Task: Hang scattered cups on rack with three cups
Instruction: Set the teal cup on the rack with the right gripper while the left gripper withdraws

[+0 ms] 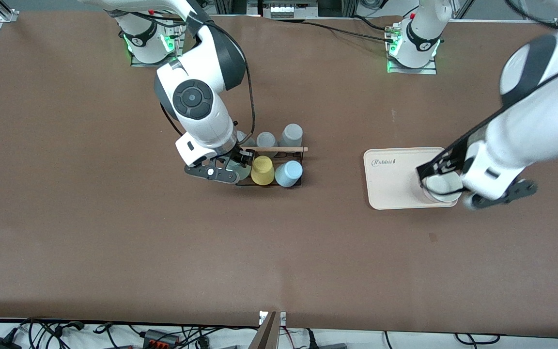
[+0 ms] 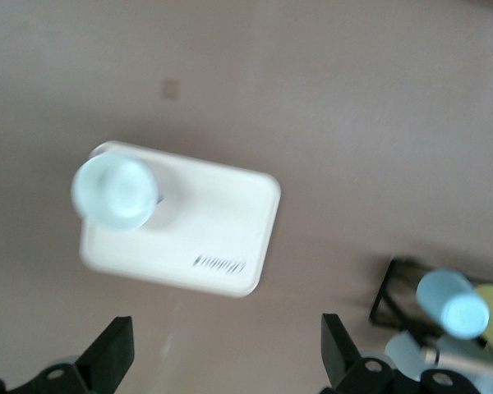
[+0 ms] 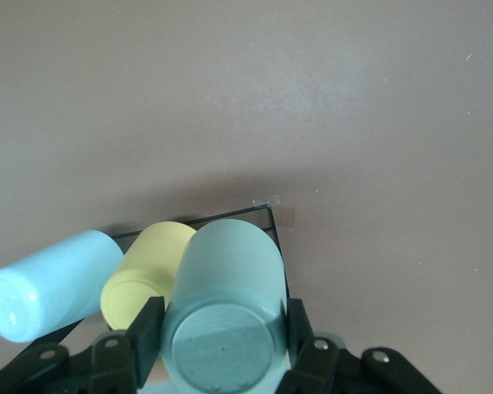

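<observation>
My right gripper (image 1: 237, 164) (image 3: 222, 338) is shut on a mint green cup (image 1: 238, 171) (image 3: 226, 295) and holds it at the rack's end toward the right arm's side. The black wire rack (image 1: 297, 165) (image 3: 230, 216) has a wooden rod (image 1: 274, 149) across its top. A light blue cup (image 1: 288, 173) (image 3: 53, 287) hangs on it beside a yellow cup (image 1: 262, 169) (image 3: 144, 275). My left gripper (image 1: 436, 169) (image 2: 222, 357) is open and empty, high over the beige tray (image 1: 390, 179) (image 2: 214, 234). A pale cup (image 1: 442, 186) (image 2: 115, 193) stands on that tray.
Three grey cups (image 1: 266, 139) (image 1: 292, 134) sit on the rack's side farther from the front camera. The rack (image 2: 386, 295) with the light blue cup (image 2: 452, 304) also shows in the left wrist view. Brown table surface surrounds the rack and tray.
</observation>
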`<state>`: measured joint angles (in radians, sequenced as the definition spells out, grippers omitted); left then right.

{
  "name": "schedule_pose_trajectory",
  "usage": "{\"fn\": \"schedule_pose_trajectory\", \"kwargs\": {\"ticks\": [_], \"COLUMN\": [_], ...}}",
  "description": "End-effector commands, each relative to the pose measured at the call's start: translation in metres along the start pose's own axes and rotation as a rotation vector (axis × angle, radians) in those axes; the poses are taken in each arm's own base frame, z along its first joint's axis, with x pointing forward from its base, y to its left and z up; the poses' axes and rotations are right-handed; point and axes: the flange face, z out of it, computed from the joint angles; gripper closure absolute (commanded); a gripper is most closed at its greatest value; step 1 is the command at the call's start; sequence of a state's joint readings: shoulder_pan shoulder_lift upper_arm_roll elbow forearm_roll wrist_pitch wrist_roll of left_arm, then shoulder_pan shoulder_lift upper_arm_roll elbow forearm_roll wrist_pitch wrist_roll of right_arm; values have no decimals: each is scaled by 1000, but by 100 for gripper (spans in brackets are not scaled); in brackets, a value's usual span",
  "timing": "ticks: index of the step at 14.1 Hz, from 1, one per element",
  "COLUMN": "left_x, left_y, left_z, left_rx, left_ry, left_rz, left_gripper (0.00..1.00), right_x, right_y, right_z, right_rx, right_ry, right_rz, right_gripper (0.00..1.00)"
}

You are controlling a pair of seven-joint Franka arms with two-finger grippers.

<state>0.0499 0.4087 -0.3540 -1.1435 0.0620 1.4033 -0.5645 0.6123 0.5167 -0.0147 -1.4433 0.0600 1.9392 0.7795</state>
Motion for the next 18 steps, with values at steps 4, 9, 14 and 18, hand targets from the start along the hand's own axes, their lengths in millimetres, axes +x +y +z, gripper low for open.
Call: {"fn": "schedule_pose_trajectory", "kwargs": {"ticks": [4,9,14,18], "left_x": [-59,-101,-83,-80], "left_y": [-7,-27,-51,-47], "left_z": [10,28,20,12], "left_rx": [30,49,35,31], "left_ry": [-2,41,44,49], "left_rz": [59,116,131,134], "left_gripper": [0,0,0,0], "right_x": [7,6,53,116], "right_y": [-19,-21,27,147], "right_z": [52,62,-13,-107], "right_rx": [-9,-40,-22,43], "right_ry": [19,34,89,88], "right_rz": [-4,-39,-88,-56], "right_gripper": [54,2,0,0]}}
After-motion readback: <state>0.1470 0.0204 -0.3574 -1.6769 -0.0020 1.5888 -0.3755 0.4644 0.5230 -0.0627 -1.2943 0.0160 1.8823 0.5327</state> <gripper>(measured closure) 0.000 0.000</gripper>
